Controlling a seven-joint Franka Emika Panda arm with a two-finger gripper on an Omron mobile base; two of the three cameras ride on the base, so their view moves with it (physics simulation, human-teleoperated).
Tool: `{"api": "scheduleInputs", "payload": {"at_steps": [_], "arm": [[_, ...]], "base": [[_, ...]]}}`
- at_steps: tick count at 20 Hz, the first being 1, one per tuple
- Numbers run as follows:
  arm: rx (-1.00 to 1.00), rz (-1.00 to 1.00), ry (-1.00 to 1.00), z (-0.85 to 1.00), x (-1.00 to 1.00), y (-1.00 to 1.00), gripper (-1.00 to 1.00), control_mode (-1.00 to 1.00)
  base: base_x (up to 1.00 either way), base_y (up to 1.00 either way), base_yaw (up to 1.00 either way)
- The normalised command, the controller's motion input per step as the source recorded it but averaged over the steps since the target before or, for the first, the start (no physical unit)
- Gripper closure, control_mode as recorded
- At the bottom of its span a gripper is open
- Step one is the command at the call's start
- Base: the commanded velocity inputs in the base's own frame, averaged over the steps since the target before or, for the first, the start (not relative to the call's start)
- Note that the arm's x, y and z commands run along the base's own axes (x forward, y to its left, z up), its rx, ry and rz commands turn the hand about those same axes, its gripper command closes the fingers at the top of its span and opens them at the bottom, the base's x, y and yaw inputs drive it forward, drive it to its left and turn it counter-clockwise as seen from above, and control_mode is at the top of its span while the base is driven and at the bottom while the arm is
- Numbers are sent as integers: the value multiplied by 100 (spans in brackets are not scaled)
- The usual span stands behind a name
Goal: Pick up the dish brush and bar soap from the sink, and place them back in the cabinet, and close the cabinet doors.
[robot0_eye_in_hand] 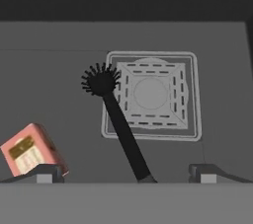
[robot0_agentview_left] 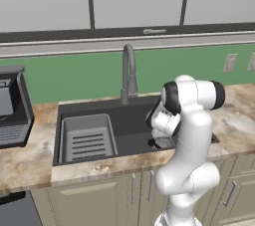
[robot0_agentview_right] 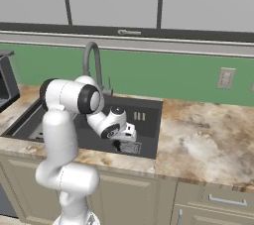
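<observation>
My gripper (robot0_eye_in_hand: 127, 172) hangs low inside the sink (robot0_agentview_left: 134, 120), jaws open wide, just above the floor of the basin (robot0_eye_in_hand: 59, 80). The black dish brush (robot0_eye_in_hand: 118, 119) lies flat below it. Its bristly head sits at the left edge of the square drain grate (robot0_eye_in_hand: 150, 94), and its handle runs down between my two fingertips (robot0_eye_in_hand: 47, 171). The pinkish bar soap (robot0_eye_in_hand: 29, 151) lies to the left of the handle, close to the left fingertip. In the right base view the hand (robot0_agentview_right: 128, 134) points down over the grate (robot0_agentview_right: 131, 147). The cabinet and its doors are in view.
A grey gooseneck faucet (robot0_agentview_left: 128, 70) rises behind the basin. The ribbed tray insert (robot0_agentview_left: 87, 138) takes up the sink's left half. A dark appliance (robot0_agentview_left: 12, 105) stands on the counter at the left. Marbled counter (robot0_agentview_right: 208, 140) stretches to the right, with low beige cabinet fronts (robot0_agentview_left: 99, 200) beneath.
</observation>
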Motion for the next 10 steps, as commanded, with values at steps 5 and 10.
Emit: {"api": "scheduleInputs", "payload": {"at_steps": [5,10], "arm": [[0,0,0,-15,2,0,-100,-100],[0,0,0,-18,2,0,-100,-100]], "base": [[0,0,0],[0,0,0]]}}
